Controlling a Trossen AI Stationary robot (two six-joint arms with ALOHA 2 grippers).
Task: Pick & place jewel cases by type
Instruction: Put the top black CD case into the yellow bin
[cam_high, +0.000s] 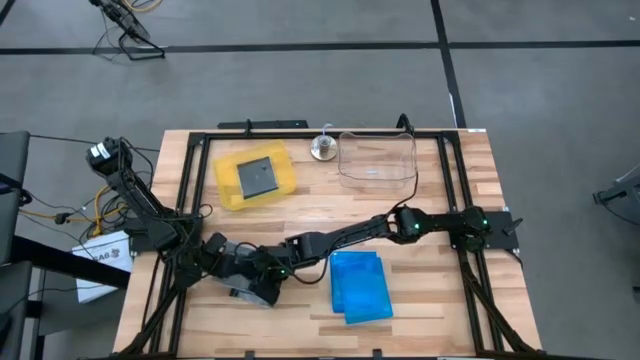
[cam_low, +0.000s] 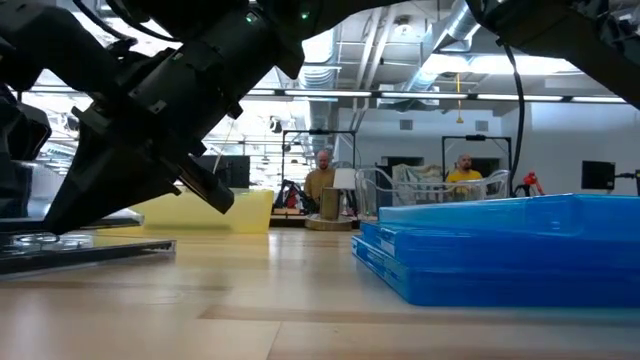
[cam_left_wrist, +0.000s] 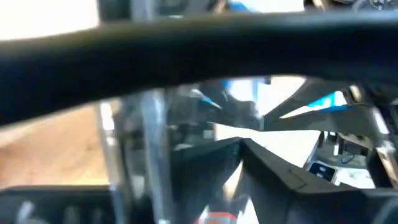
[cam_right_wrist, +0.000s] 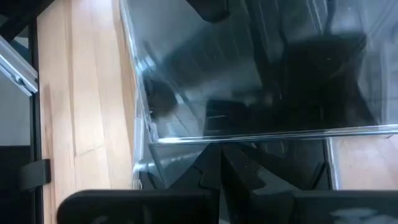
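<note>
Right tool, pressed together, meets left tool over two clear-grey cases; two blue cases stacked.

Both hands meet over two clear-grey cases at the counter's near left, apparently touching them; blue cases lie stacked just right, a yellow tray far left.

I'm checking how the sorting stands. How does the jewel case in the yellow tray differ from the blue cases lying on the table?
The case in the yellow tray is clear-grey with a dark insert; the blue cases are translucent bright blue. The grey one lies alone inside the yellow tray at the table's far side; the blue ones are stacked on bare wood at the near side. All are flat, thin and lying flat.
</note>
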